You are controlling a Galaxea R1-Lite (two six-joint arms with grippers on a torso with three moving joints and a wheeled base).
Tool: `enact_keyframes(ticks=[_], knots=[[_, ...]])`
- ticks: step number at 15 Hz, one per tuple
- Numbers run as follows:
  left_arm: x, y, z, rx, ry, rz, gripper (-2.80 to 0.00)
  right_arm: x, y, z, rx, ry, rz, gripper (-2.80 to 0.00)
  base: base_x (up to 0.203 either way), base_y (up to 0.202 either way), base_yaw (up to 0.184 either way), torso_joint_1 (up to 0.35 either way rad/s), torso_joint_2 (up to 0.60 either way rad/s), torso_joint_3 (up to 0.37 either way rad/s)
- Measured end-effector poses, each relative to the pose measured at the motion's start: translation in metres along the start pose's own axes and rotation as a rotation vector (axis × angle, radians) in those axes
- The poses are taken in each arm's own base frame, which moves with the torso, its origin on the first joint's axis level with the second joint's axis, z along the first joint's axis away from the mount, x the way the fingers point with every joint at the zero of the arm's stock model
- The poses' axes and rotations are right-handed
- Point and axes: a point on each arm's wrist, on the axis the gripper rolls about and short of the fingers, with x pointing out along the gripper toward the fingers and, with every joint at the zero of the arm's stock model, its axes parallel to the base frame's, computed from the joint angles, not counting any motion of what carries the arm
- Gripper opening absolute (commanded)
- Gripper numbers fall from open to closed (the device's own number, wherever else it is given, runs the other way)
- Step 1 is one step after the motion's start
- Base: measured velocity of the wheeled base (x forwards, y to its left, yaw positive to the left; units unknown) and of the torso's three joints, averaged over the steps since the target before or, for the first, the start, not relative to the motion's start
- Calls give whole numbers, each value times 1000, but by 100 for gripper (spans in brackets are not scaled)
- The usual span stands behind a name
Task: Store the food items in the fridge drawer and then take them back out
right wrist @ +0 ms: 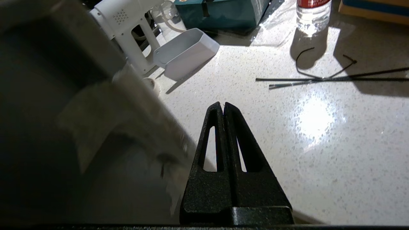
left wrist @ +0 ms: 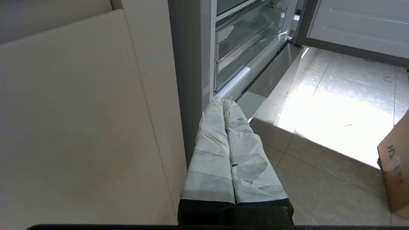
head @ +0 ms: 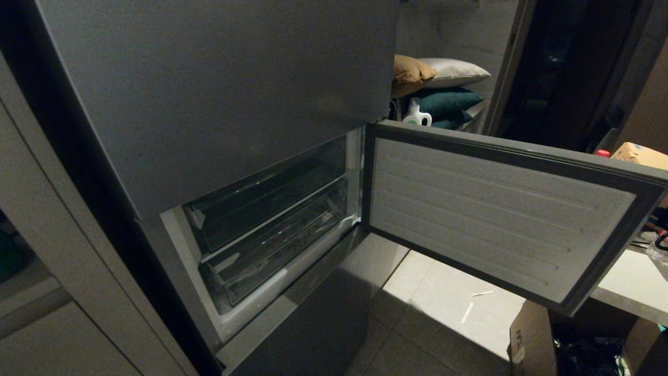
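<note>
A lived-in home kitchen is showing here. A tall dark grey fridge (head: 219, 89) is standing with its small middle door (head: 501, 209) hanging open, exposing see-through plastic drawers (head: 271, 230) in a pale frame. Cream flat-fronted cabinets (left wrist: 73, 111) are flanking it over glossy pale floor tiles (left wrist: 335, 105). A white speckled stone countertop (right wrist: 287, 137) is carrying a clear plastic water bottle (right wrist: 311, 16). Beyond the fridge, tan, white and teal cushions (head: 443, 86) are lying stacked on a shelf.
</note>
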Motion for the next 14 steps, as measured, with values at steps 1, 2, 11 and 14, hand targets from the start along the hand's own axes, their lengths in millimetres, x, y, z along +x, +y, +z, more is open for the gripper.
enact_keyframes(ticks=[1, 2, 11, 14], knots=[[0, 0, 0, 0, 0, 0, -280, -1, 2, -1, 0, 4, 8, -280, 0, 0, 0, 0, 0, 0], [0, 0, 0, 0, 0, 0, -280, 0, 5, -2, 0, 8, 14, -280, 0, 0, 0, 0, 0, 0], [0, 0, 0, 0, 0, 0, -280, -41, 30, -24, 40, 79, 43, -280, 0, 0, 0, 0, 0, 0], [0, 0, 0, 0, 0, 0, -280, -83, 58, -29, 35, 77, 83, -280, 0, 0, 0, 0, 0, 0]])
